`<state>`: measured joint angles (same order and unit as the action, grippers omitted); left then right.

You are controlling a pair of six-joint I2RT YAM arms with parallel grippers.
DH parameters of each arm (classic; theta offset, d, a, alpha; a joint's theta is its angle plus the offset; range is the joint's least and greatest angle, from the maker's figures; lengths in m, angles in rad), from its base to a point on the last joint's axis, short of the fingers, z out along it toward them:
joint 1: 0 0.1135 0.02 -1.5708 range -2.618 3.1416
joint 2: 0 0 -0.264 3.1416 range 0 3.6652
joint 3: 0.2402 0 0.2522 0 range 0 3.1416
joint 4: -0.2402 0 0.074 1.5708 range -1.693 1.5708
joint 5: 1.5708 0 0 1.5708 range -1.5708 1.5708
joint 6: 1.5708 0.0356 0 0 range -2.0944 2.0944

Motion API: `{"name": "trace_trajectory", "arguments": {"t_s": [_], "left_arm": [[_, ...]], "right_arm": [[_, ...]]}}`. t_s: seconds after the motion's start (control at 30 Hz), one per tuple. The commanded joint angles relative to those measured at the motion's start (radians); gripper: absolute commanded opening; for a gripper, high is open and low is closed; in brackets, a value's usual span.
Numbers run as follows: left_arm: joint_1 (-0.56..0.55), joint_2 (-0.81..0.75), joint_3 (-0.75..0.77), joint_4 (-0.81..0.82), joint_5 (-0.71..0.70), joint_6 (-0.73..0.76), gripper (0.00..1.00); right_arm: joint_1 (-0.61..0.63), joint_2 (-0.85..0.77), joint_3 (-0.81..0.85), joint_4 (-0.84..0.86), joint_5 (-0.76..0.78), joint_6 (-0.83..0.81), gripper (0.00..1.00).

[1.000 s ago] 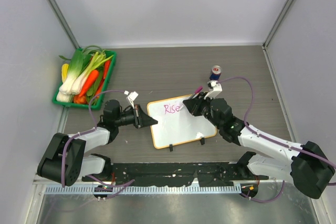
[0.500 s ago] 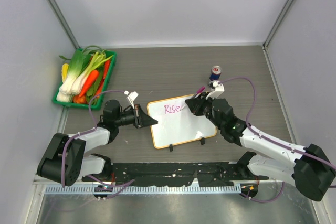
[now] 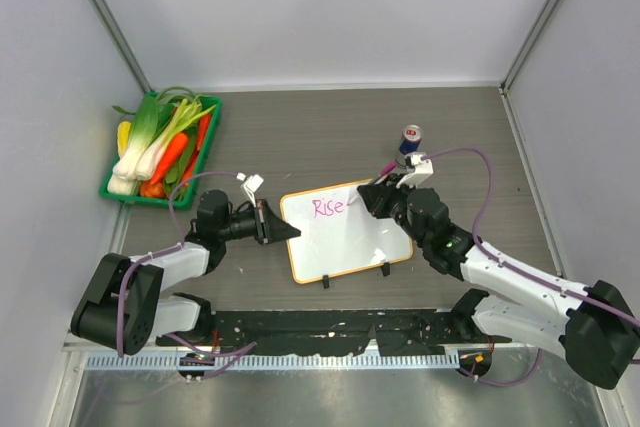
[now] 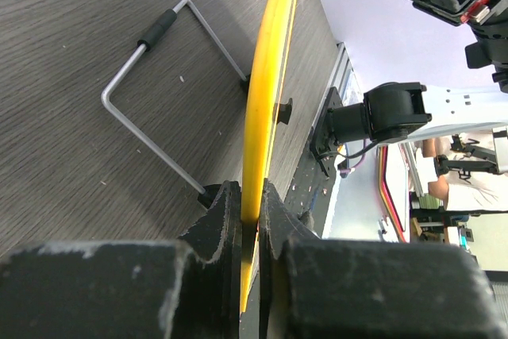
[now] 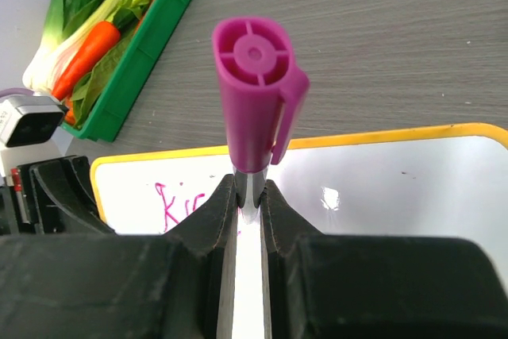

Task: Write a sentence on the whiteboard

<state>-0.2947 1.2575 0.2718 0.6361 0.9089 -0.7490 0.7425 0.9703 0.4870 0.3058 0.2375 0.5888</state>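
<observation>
The whiteboard (image 3: 345, 232) stands propped at a slant on the table with an orange frame and two black clip feet on its near edge. Pink writing "Rise" (image 3: 327, 208) shows near its far left corner; no other words show. My left gripper (image 3: 268, 223) is shut on the board's left edge, seen edge-on as a yellow strip (image 4: 266, 85). My right gripper (image 3: 372, 197) is shut on a pink marker (image 5: 254, 109), held tilted over the board's far right part (image 5: 381, 188), just right of the writing (image 5: 171, 208). The marker's tip shows beyond the fingers.
A green tray (image 3: 160, 152) of vegetables stands at the far left. A small can (image 3: 411, 138) stands just beyond the right gripper. The board's bent wire stand (image 4: 171, 85) sticks out underneath.
My right gripper with the marker has shifted slightly to the right and away along the board's far edge. The left arm and the board have not moved.
</observation>
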Motion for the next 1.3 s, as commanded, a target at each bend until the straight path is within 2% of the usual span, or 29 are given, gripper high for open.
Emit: {"name": "trace_trajectory", "arguments": {"t_s": [0.0,0.83,1.1,1.27], "left_arm": [[-0.001,0.016,0.004,-0.053,-0.090,0.071,0.00],[0.000,0.016,0.004,-0.050,-0.090,0.071,0.00],[0.002,0.016,0.004,-0.052,-0.088,0.071,0.00],[0.000,0.011,0.003,-0.055,-0.088,0.071,0.00]], "right_arm": [[-0.003,0.028,0.028,0.029,0.025,-0.007,0.01],[-0.003,-0.013,-0.031,-0.022,-0.038,-0.007,0.01],[-0.003,-0.056,-0.041,0.078,-0.138,0.026,0.01],[-0.006,-0.084,-0.030,0.125,-0.129,0.037,0.01]]}}
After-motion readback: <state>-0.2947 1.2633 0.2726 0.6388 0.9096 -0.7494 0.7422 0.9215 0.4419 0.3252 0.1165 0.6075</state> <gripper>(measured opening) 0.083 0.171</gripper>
